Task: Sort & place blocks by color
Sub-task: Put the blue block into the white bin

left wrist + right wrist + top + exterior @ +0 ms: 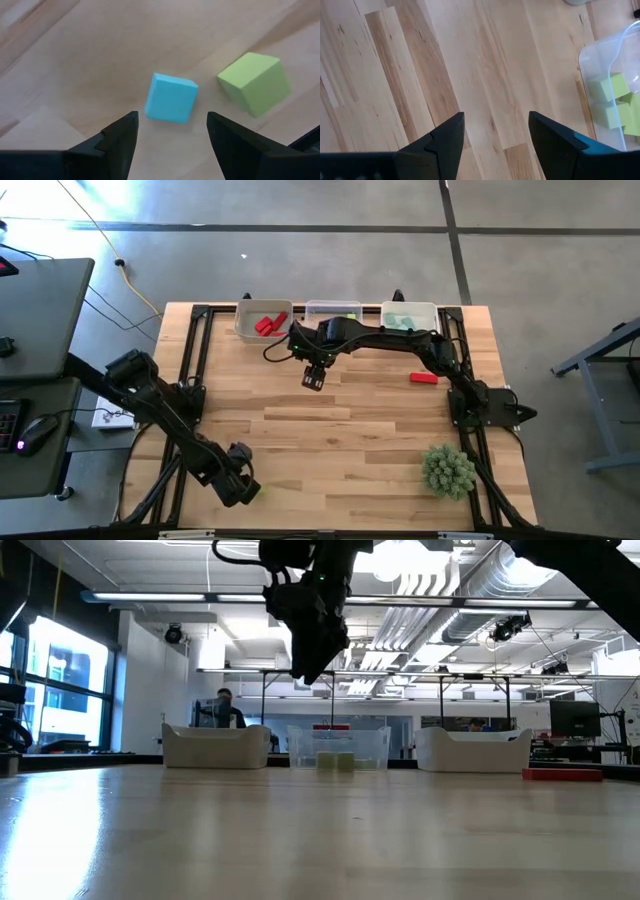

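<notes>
Sorting is well along: from my remote station I judge the step in hand to be a pick-up at the table's near left corner, where the left gripper [170, 137] hangs with fingers spread and empty over a teal cube [171, 97], a yellow-green cube [255, 82] just beside it. The next move calls for a straight descent that straddles the teal cube without nudging its neighbour. The right gripper [314, 377], also released and holding nothing, is stretched across the far side near the middle bin [332, 307] of yellow-green blocks [615, 102]; a red block [424, 378] lies unsorted on the table.
</notes>
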